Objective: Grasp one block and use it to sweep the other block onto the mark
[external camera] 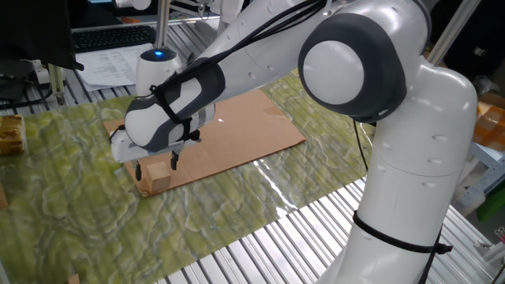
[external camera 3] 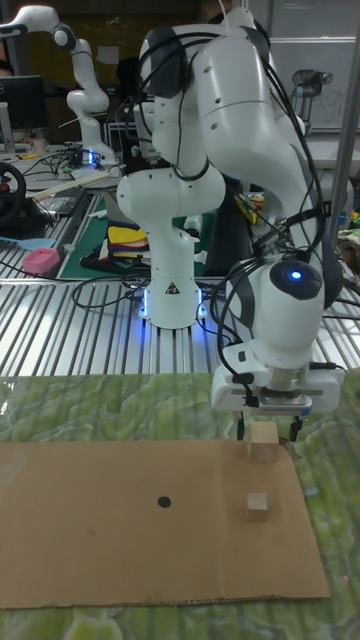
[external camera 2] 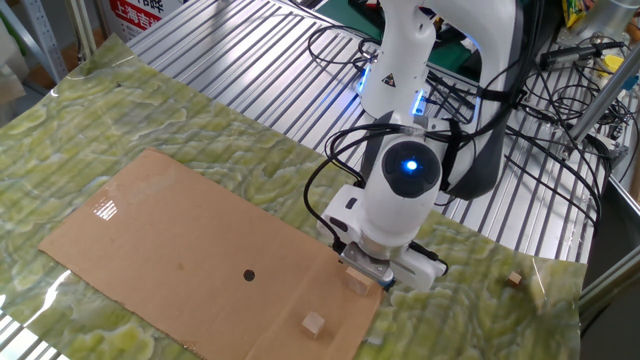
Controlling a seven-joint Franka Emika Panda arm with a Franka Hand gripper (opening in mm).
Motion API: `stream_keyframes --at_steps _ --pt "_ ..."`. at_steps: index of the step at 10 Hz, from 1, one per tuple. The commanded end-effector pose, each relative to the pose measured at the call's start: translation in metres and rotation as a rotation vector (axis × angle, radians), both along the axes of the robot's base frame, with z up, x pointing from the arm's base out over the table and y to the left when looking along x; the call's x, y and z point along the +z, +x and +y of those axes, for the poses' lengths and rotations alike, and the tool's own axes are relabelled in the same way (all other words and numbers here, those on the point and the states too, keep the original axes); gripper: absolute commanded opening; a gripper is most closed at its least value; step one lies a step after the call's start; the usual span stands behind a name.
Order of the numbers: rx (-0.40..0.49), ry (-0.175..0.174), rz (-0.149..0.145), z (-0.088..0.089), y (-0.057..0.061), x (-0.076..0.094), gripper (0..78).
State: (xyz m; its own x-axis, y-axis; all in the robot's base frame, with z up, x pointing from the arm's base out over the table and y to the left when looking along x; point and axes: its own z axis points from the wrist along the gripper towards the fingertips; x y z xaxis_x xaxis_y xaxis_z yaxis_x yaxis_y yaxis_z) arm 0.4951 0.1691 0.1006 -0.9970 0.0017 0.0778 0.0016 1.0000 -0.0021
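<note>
Pincer (external camera 3: pixel 269 422) is positioned wide apart around the pale cube (external camera 3: pixel 263 441), one finger on either side; contact cannot be told. Cube sits on the cardboard (external camera 3: pixel 100 520) near its edge. Small brown block (external camera 3: pixel 258 506) lies apart from it, dot (external camera 3: pixel 163 502) well apart.

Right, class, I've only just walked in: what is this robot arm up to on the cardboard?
The gripper is open, its fingers on either side of the larger pale cube near the cardboard's edge; it has not closed. The small brown block sits apart from it, untouched, and the dark mark lies farther along the cardboard.
</note>
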Motion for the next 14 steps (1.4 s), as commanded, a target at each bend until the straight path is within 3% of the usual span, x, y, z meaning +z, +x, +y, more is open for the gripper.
stream_keyframes --at_steps 1,6,14 --pt "-0.003 0.021 -0.009 -0.0034 -0.0003 -0.0089 77.5" --pt "-0.015 0.034 -0.007 -0.0036 -0.0004 -0.0096 77.5" --pt "-0.04 0.023 -0.002 -0.0034 -0.0006 -0.0097 77.5"
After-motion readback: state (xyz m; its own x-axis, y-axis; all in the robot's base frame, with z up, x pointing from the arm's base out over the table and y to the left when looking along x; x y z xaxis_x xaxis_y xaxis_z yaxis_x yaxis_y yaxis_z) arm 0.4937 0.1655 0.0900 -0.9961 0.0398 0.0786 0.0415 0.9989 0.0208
